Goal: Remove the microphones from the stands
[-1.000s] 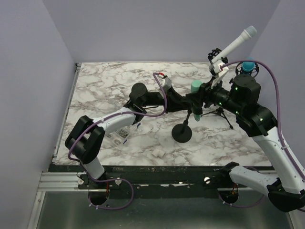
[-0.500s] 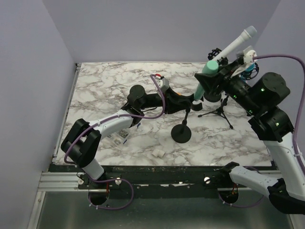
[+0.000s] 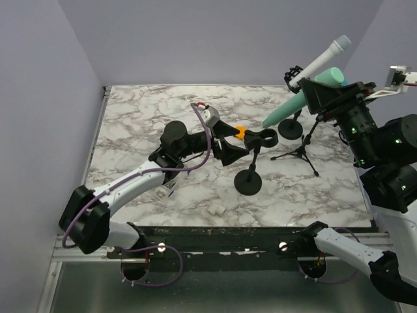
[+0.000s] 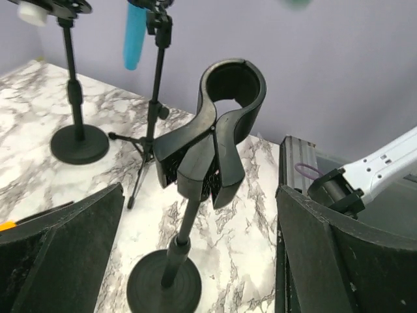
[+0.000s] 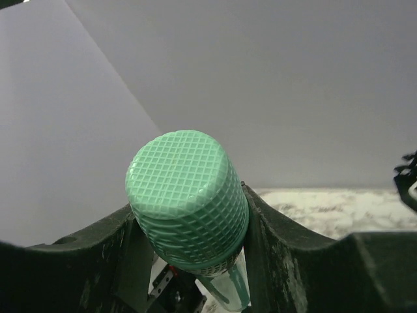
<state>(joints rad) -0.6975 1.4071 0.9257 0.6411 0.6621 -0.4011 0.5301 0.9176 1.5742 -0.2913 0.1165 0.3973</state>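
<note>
Status: mic (image 3: 294, 104) is out of the clip (image 4: 228, 98). Your right gripper (image 3: 322, 96) pinches it near the head, up in the air at the right, tail pointing down-left toward the stand (image 3: 249, 179). The right wrist view shows the mesh head wedged between both fingers (image 5: 91, 267), so the grip looks seated. Left gripper (image 3: 241, 141) is spread wide, one finger on each side of the stand's post, touching neither as far as I can tell. Removal looks done to me, so the risks are in what follows. The stand (image 3: 301, 151) with the white mic (image 3: 322, 60) sits close by your mic in the top view, so swing or lower carelessly and you'll clip it. The long body hangs out of the grip, and a fast move could rotate it in the fingers. Drag the left arm out sideways and a finger catches the post and tips the stand. Back straight out.
</note>
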